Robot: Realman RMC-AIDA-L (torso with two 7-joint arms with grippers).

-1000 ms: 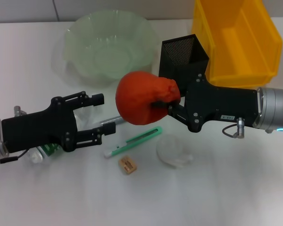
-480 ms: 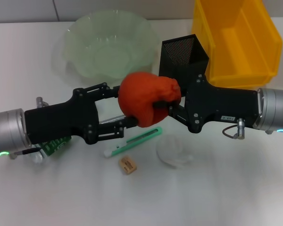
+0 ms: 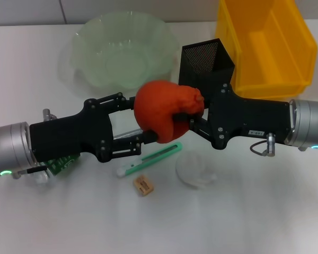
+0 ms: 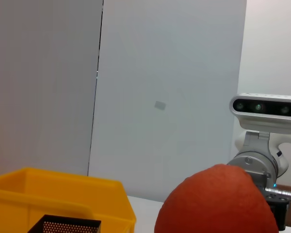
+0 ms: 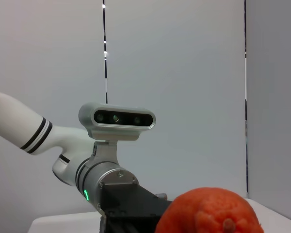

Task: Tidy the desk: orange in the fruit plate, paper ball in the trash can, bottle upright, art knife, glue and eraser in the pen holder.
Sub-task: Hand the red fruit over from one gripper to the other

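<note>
Closest to the robot, the eraser [image 3: 143, 185] lies on the desk [image 3: 228, 222], and just beyond it the green art knife [image 3: 151, 160] sits flat with a clear round lid [image 3: 195, 170] beside it. A bottle [image 3: 55, 166] lies on its side under the left arm, mostly hidden. None of these has been dealt with yet.

Up above them, here's the action: the orange [image 3: 164, 110] hangs in mid-air between the two arms. The right gripper [image 3: 181, 119] is clamped on its right side, fingers pressed into the peel. The left gripper [image 3: 140, 120] comes in from the other side with its fingers spread wide, one above and one below the fruit, bracketing it. Whether they actually touch the peel can't be told from here.

This looks like a handover of the orange, right to left. The next move calls for the left fingers to squeeze firmly onto the fruit before the right lets go; release too soon and it drops onto the knife below.

Further back stands the black mesh pen holder [image 3: 206, 61], then the pale green fruit plate [image 3: 122, 50] on the left, where the orange belongs, and the yellow bin [image 3: 267, 45] on the right.
</note>
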